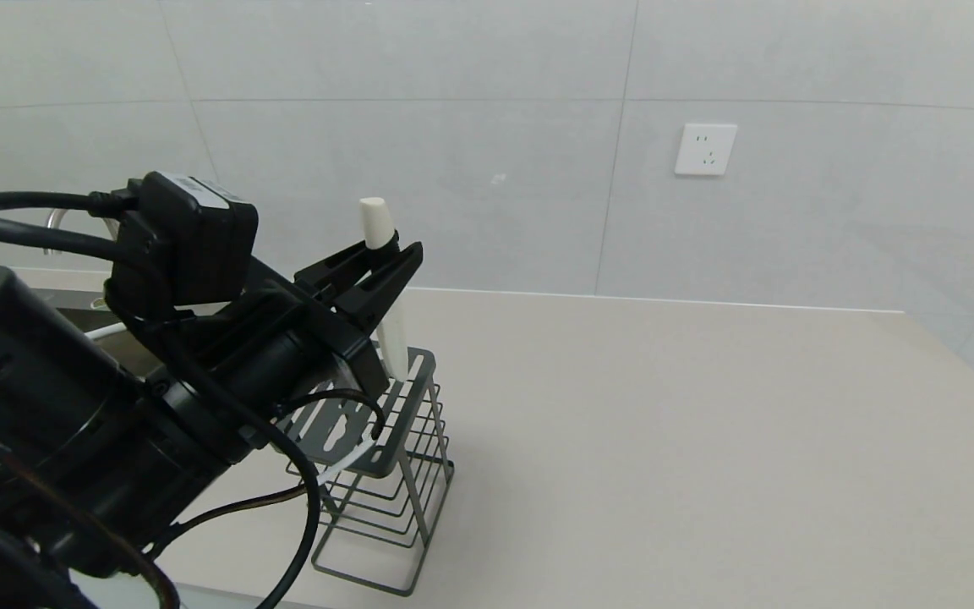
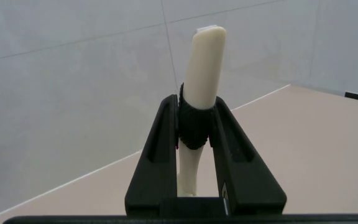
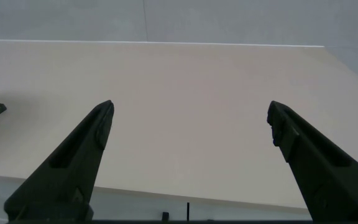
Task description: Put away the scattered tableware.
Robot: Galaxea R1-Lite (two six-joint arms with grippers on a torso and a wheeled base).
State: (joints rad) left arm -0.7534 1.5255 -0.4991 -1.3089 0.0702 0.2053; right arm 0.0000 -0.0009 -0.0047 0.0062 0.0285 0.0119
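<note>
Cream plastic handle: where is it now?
Head view, left: the cream plastic handle is clamped in the left gripper, lower end at the grey wire rack.

Behind my left gripper (image 1: 381, 255) stands a wall (image 1: 453, 127) of large pale grey tiles. Well to its right, 1 white socket (image 1: 706, 149) sits on this wall. Under my gripper spreads a beige countertop (image 1: 664, 423), evenly lit.

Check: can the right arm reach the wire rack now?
Probably yes, from the side: the right gripper is open over bare counter beside the wire rack. Its top is taken by the left gripper, shut on a white utensil.
</note>
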